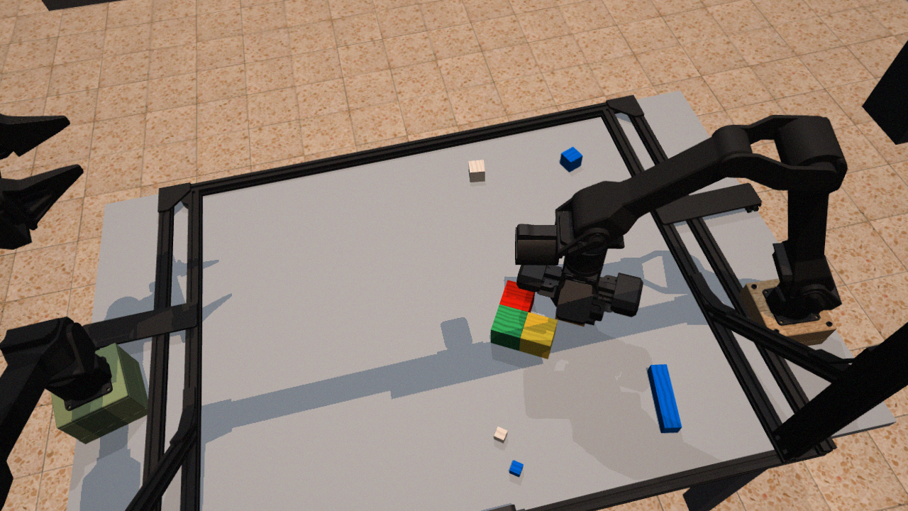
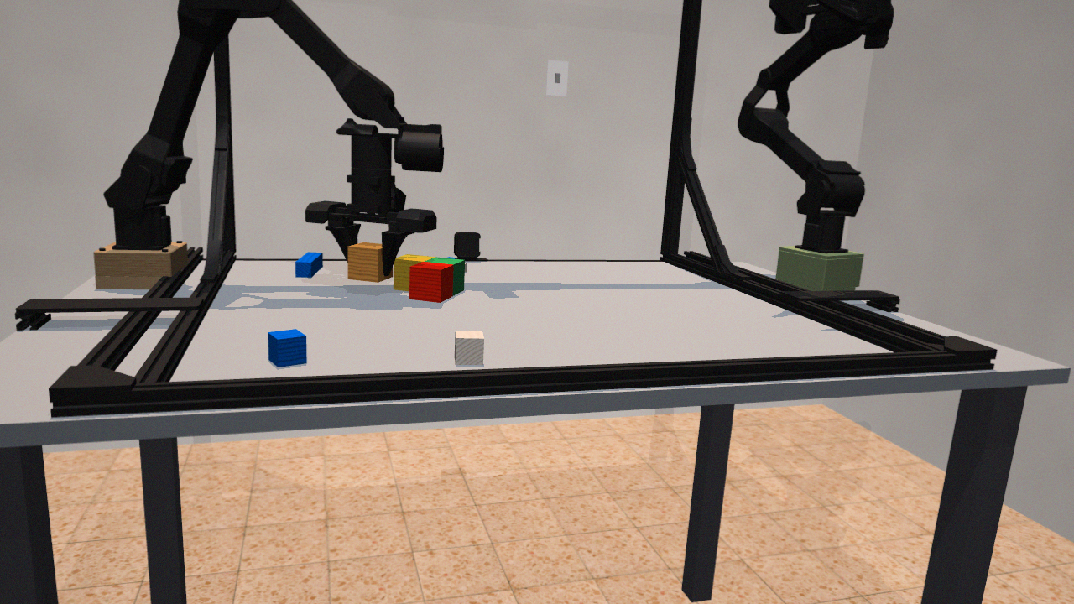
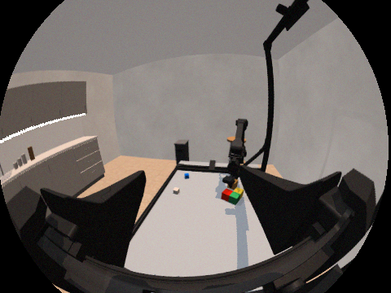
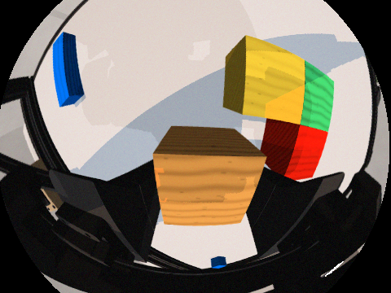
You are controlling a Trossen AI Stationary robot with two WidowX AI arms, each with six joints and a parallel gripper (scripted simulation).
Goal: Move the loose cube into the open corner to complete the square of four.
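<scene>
The pale grey table (image 1: 330,267) (image 2: 638,323) (image 3: 191,236) I'm looking at carries a red cube (image 1: 517,296) (image 2: 430,283) (image 3: 226,195) (image 4: 310,151), a green cube (image 1: 509,325) (image 2: 458,276) (image 3: 234,198) (image 4: 318,98) and a yellow cube (image 1: 538,331) (image 2: 409,273) (image 3: 239,191) (image 4: 274,81), touching in an L. Well apart lie a long blue bar (image 1: 664,398) (image 2: 308,264) (image 4: 68,70), a larger blue cube (image 1: 571,158) (image 2: 286,348), a larger whitish cube (image 1: 477,170) (image 2: 469,348) and two little blocks, one whitish, one blue.
</scene>
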